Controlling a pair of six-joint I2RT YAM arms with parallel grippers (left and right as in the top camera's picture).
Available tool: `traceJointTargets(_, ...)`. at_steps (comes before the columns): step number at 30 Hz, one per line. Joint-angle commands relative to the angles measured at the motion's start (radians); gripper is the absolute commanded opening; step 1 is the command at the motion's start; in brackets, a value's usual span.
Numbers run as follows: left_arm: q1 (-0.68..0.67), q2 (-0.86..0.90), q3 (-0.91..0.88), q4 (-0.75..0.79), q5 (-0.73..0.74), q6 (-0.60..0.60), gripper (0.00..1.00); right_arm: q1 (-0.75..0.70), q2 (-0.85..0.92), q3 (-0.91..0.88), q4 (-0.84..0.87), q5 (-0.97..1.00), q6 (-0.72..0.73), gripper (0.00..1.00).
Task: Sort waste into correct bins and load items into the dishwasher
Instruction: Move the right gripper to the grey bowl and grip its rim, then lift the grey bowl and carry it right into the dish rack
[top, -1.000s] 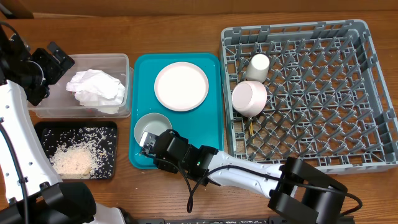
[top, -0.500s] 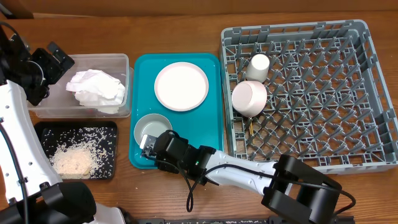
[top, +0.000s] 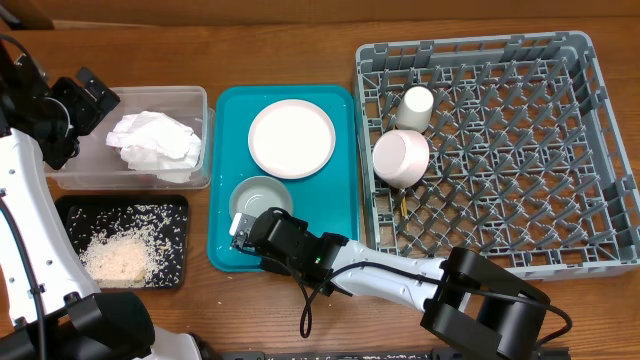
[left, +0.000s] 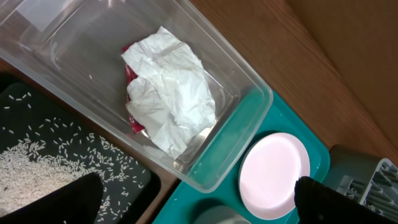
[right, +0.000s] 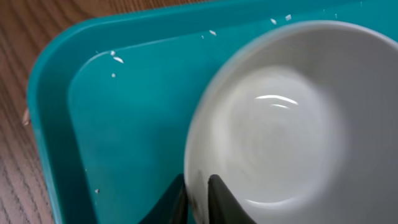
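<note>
At the far left the left gripper hangs over the clear tub with its jaws spread wide and nothing between them. In the tub lie the crumpled napkin and, half hidden under it, the red sauce packet; both are light, soft things that need no care. Just below, the black tray holds the heap of rice grains.

Next comes the teal serving tray, with the grey-green bowl at its near end and the pale pink plate beyond it. The right gripper has its fingers on either side of the bowl's near rim, one inside and one outside, closing on the wall. The bowl looks stiff, smooth and glossy, most likely ceramic or hard plastic, so I judge it slippery and prone to swing or slide when held by one edge; a deep, firm bite on the rim and a slow lift would suit it. A few stray grains lie on the teal floor beside it. The plate is flat and low, with only its thin edge to pinch, and looks the hardest piece to pick up.

At the right the grey dish rack already carries the white cup and the whitish-pink bowl, both near its left wall
</note>
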Motion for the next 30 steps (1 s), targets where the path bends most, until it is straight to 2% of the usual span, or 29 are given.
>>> traceJointTargets(1,-0.003,-0.005,0.022,0.001,0.008,-0.011,1.00,-0.005,0.006,0.016,-0.009,0.050,0.001,0.10)
traceJointTargets(7,-0.003,-0.005,0.022,0.001,0.008,-0.011,1.00,-0.002,-0.014,0.016,-0.014,0.059,0.002,0.04)
traceJointTargets(11,-0.003,-0.005,0.022,0.001,0.008,-0.011,1.00,0.011,-0.055,0.016,-0.023,0.059,0.042,0.04)
traceJointTargets(15,-0.003,-0.005,0.022,0.001,0.008,-0.011,1.00,0.013,-0.121,0.016,-0.027,0.058,0.195,0.04)
traceJointTargets(22,-0.004,-0.005,0.022,0.001,0.008,-0.011,1.00,-0.009,-0.448,0.035,-0.134,0.025,0.454,0.04)
traceJointTargets(26,-0.003,-0.005,0.022,0.001,0.008,-0.011,1.00,-0.088,-0.651,0.035,-0.219,-0.079,0.684,0.04)
traceJointTargets(30,-0.006,-0.005,0.022,0.001,0.008,-0.011,1.00,-0.244,-0.805,0.035,-0.331,-0.325,0.837,0.04)
